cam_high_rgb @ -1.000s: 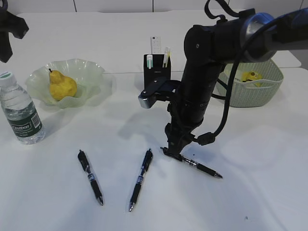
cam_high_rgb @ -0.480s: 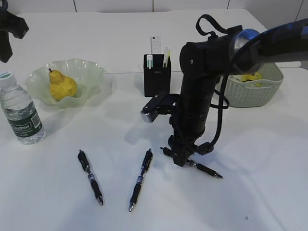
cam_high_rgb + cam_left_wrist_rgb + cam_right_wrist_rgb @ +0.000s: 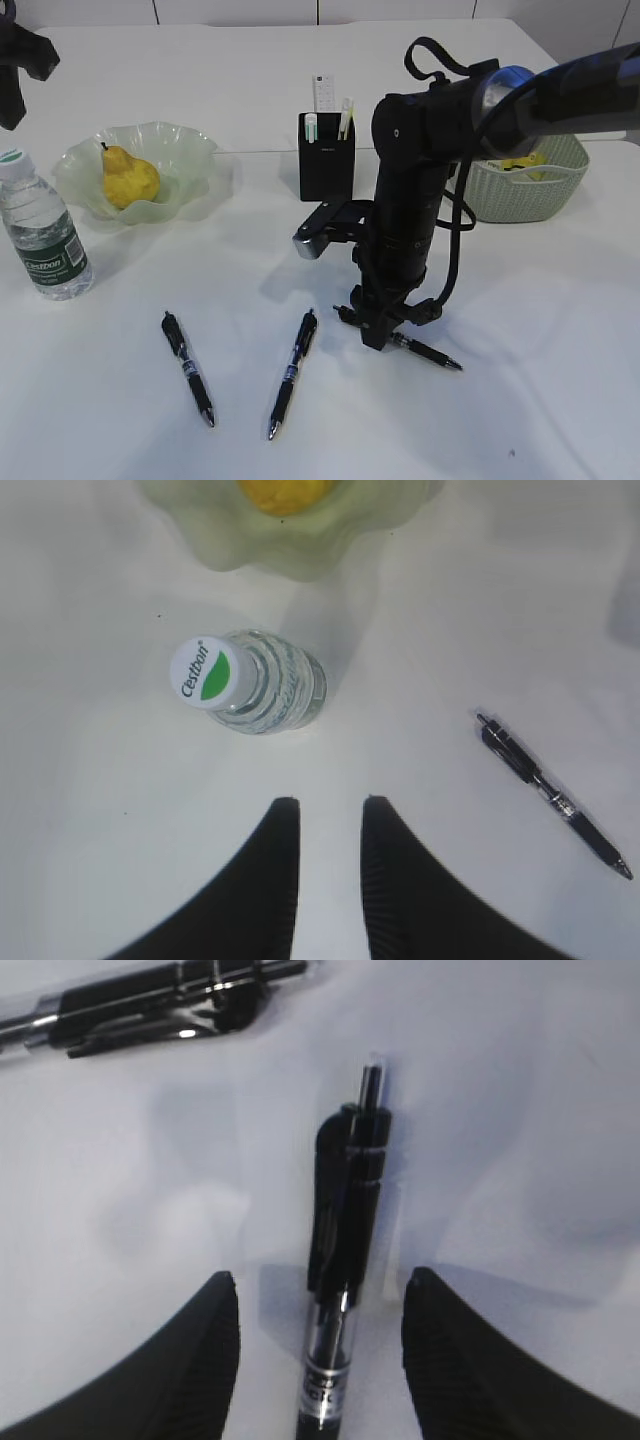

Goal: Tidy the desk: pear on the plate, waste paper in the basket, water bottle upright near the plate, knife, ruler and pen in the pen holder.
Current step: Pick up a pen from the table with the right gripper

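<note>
The right tool [image 3: 320, 1360] stands low in the middle of the frame with its jaws spread on both sides of one pen [image 3: 340, 1260] that lies flat on the bench [image 3: 520, 400], probably so that it can close on the barrel. I count three pens on the bench, one pear [image 3: 128, 178] on the plate [image 3: 190, 150] at the upper left, one bottle [image 3: 42, 240] upright beside it, one black holder [image 3: 325, 160] and one basket [image 3: 530, 195]; the left tool [image 3: 325, 870], jaws a little apart, holds nothing.

Slanted front view, two downward wrist close-ups
</note>
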